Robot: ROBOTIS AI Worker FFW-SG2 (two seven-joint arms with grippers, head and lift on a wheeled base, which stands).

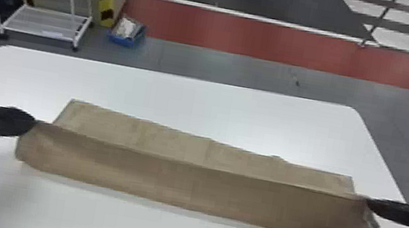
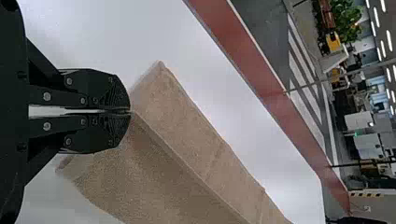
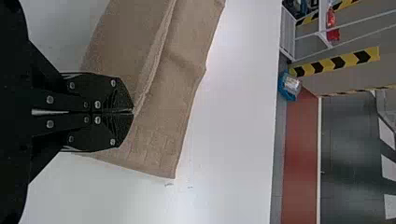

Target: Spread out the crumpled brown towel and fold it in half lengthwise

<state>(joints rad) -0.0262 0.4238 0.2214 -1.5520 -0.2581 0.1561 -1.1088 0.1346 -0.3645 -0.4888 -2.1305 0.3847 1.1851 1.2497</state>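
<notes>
The brown towel point(image 1: 180, 183) stretches across the white table, its near edge raised in a nearly straight line between both grippers and its far part flat behind that line. My left gripper point(image 1: 34, 122) is shut on the raised edge at the left corner. At the right corner my right gripper point(image 1: 368, 200) is shut on the same edge. In the left wrist view the left gripper point(image 2: 130, 111) pinches the towel point(image 2: 177, 116). The right wrist view has the right gripper point(image 3: 133, 112) closed on the towel point(image 3: 159, 135) near its end.
The white table point(image 1: 178, 99) extends behind and in front of the towel. Beyond it on the floor are a white shelf rack point(image 1: 44, 23) and a blue box point(image 1: 124, 40) at the far left.
</notes>
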